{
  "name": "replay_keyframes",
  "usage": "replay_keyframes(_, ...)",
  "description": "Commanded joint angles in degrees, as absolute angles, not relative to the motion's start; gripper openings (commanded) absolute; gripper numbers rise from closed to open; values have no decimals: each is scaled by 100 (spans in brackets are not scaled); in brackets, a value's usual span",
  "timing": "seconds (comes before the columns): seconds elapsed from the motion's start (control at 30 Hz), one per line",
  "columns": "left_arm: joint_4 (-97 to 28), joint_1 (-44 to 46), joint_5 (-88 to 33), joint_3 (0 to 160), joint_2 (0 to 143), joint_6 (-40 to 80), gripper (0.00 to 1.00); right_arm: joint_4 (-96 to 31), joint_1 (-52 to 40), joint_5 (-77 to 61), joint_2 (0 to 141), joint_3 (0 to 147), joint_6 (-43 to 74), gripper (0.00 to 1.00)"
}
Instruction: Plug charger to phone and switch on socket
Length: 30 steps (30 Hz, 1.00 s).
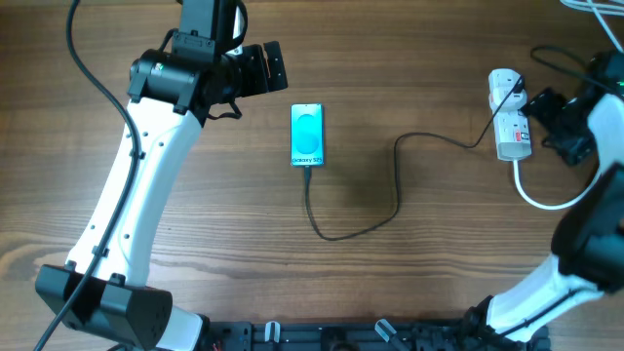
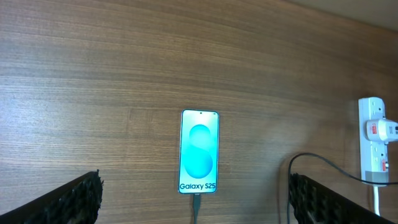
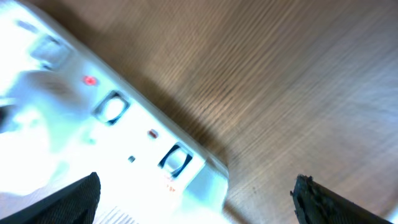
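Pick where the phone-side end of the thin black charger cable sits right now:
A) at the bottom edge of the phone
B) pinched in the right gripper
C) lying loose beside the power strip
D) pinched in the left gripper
A: the charger loops across the table and its end meets the bottom edge of the phone, seen again close up in the left wrist view.

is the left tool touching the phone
Apart. The left wrist view shows bare table between both fingers and the phone; overhead, the left tool sits off to its side.
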State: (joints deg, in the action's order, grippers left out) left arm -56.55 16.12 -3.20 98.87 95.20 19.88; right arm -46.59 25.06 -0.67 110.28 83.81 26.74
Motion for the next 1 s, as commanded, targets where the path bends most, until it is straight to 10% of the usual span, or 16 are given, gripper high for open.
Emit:
replay_keyframes(0.0,-5645,1592,-246,9859,9559,2038,100,-5000,2493,-8,9937,8396,3006,100)
replay_keyframes(0.97,-5645,1592,-246,9859,9559,2038,100,-6593,519,-685,3789,5288,3173,100)
